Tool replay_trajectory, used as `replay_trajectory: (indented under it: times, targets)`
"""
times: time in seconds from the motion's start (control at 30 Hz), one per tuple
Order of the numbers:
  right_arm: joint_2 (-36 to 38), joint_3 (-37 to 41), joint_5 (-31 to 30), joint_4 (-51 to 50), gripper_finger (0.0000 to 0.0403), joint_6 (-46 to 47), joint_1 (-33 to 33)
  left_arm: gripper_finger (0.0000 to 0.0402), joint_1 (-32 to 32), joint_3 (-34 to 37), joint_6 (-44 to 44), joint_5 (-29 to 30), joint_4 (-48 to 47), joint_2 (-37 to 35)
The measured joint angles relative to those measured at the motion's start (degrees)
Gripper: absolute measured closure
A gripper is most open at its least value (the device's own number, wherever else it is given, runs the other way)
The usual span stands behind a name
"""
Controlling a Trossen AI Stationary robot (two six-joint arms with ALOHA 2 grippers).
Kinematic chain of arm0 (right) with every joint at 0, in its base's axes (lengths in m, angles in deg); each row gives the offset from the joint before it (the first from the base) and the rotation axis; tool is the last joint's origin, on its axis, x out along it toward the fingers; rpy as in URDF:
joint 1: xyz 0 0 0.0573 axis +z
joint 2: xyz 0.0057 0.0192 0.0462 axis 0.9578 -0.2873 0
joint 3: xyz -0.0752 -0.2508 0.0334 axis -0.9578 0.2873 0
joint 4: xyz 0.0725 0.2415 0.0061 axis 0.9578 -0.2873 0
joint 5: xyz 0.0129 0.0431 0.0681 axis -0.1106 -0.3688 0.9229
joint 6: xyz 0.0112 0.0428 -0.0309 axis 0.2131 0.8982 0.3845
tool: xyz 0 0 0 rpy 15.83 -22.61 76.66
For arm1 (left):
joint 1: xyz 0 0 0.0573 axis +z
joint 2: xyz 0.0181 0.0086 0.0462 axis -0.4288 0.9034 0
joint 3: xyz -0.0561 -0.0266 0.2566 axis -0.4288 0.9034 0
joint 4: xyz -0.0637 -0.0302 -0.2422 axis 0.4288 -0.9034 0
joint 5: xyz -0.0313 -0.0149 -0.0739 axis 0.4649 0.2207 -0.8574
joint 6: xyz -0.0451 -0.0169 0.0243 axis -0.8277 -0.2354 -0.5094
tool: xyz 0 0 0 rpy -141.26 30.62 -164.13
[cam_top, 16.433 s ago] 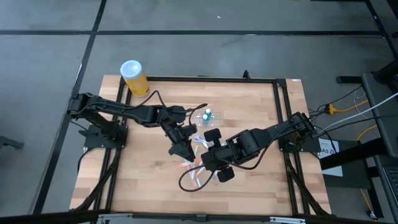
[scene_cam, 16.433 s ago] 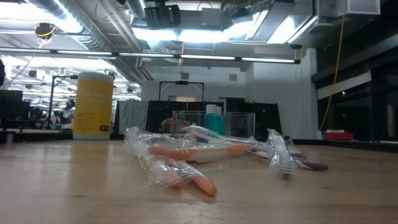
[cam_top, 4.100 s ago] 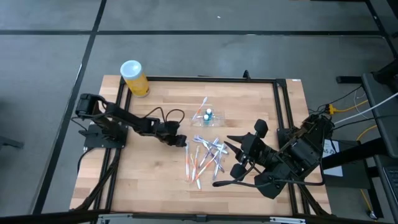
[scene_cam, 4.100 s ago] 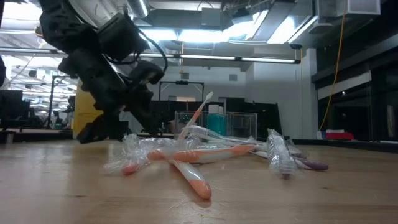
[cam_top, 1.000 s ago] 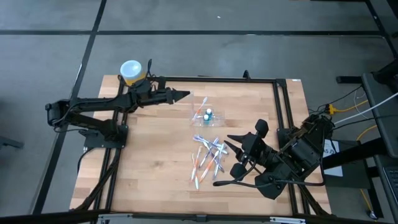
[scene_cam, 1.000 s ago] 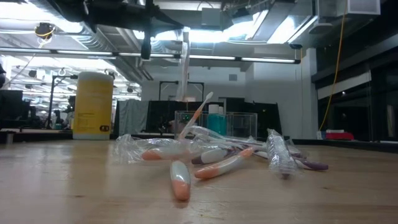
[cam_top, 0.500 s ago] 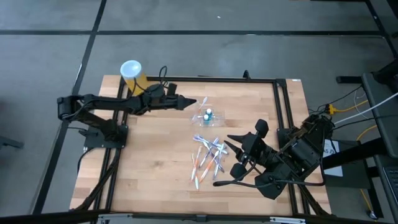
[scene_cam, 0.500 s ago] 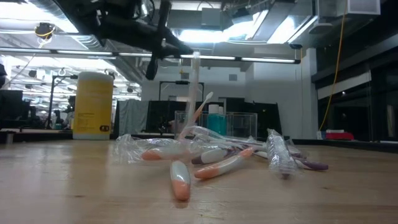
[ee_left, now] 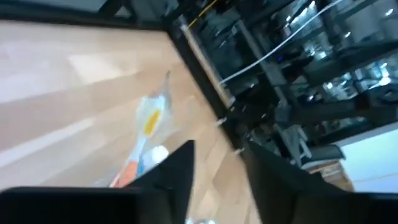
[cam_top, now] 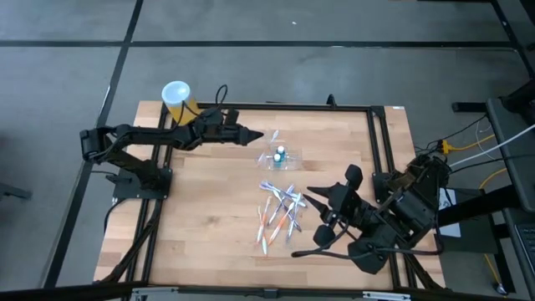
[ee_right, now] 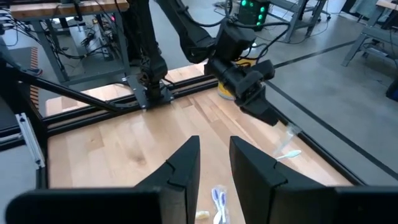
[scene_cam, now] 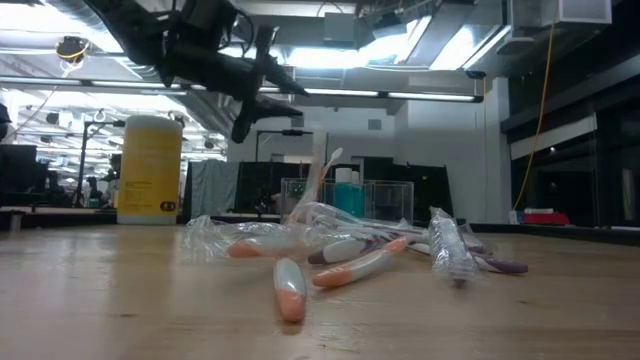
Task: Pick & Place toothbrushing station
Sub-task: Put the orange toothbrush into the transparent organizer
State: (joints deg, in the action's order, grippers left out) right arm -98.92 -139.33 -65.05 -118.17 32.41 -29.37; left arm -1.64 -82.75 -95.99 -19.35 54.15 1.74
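The clear toothbrushing station [cam_top: 277, 154] stands on the wood at the table's far middle, with a teal thing [scene_cam: 345, 190] inside; it also shows in the low view [scene_cam: 385, 200]. My left gripper [cam_top: 253, 135] hovers just left of it and above it, fingers apart [ee_left: 217, 149]. A white wrapped toothbrush [scene_cam: 320, 160] stands upright at the station, below the fingertips. An orange wrapped toothbrush [ee_left: 149, 121] leans out of the station. My right gripper [ee_right: 214, 146] is open and empty at the table's near right [cam_top: 324, 194]. My left gripper: I cannot tell whether its fingertips touch the top of the white wrapped toothbrush [scene_cam: 320, 138]. The toothbrush stands upright, its lower end down at the station.
A heap of wrapped toothbrushes [cam_top: 280, 213], white, orange and blue, lies in the table's middle between the two arms, and shows in front in the low view [scene_cam: 330, 262]. A yellow cylinder with a white lid [cam_top: 179, 102] stands at the far left corner.
My left gripper has gone toward the table's far edge and down toward the station. The white wrapped toothbrush that hung below its fingertips has come along and down, and now stands at the station.
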Motion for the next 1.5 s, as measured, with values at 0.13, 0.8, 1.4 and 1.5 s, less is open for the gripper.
replay_trajectory:
  times: [0.13,0.8,1.4,1.5]
  targets:
    - [0.0,0.0,0.0,-0.02,0.0312,1.12,0.43,0.02,1.32,0.02,2.51,-3.16,0.6,-0.72]
    - [-0.02,0.0,-2.32,-1.66,0.0312,6.81,3.11,0.0237,-31.96,14.96,-26.75,1.61,-23.18,-13.95]
    - [-0.02,0.0,-2.03,-1.69,0.0312,4.9,3.13,0.0237,-39.28,9.22,-30.41,8.41,0.97,11.27]
    - [-0.04,0.0,-1.68,-1.68,0.0312,4.88,3.19,0.0237,-37.65,7.67,-28.98,5.48,1.82,14.82]
